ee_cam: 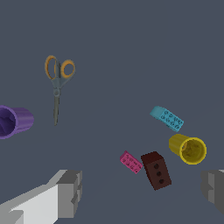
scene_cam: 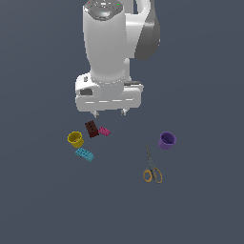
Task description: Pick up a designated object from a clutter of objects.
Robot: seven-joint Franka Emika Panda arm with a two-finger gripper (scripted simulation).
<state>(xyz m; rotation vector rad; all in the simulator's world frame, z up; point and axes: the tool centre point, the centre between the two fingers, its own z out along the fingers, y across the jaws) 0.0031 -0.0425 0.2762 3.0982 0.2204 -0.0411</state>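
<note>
we see the gripper (scene_cam: 110,113) hanging above the floor (scene_cam: 205,209), upper-centre of the exterior view, fingers (ee_cam: 70,192) spread wide w/ nothing between them. yellow cup (scene_cam: 75,139) sits left of centre in the exterior view, apart from the fingertips, upright w/ its mouth showing. just beside it: brown brick (scene_cam: 91,128) and pink brick (scene_cam: 104,131) towards the upper right, cyan brick (scene_cam: 84,154) below. purple cup (scene_cam: 167,140) is well apart at right of frame, scissors (scene_cam: 151,167) below it, blades closed, orange handles nearest the bottom edge.

Flat, even simulator light — no cast shadows, no glare — and both views sharp, without edge distortion.
</note>
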